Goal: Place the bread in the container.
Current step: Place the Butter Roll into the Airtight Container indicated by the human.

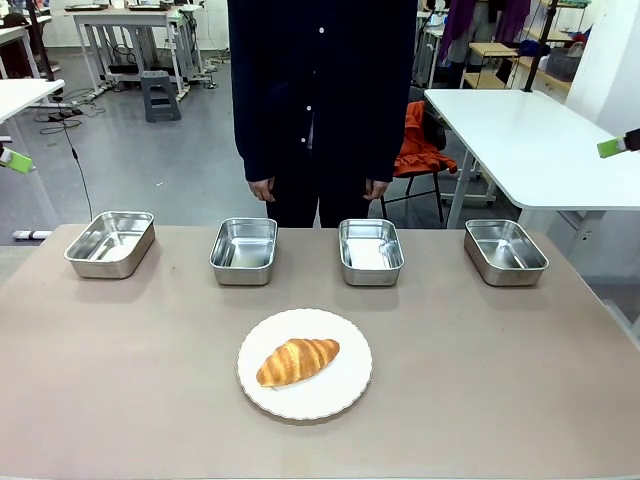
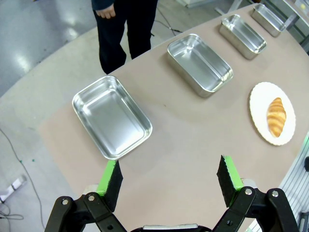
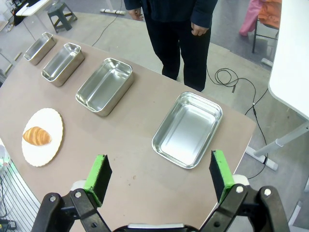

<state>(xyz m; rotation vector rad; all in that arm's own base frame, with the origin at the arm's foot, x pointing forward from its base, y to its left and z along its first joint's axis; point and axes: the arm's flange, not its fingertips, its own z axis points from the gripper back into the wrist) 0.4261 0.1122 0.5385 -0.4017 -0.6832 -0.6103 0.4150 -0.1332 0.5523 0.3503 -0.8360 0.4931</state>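
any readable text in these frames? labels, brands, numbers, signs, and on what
None can be read.
No print shows on the croissant, the white plate, the steel pans or the table.
The left tool and the right tool, both open, show no marking.
Background clutter is too small to tell.

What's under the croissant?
The croissant lies on a round white plate, which sits on the table. The plate's rim shows all around it. The bit of plate right underneath is covered, so that part can't be seen.
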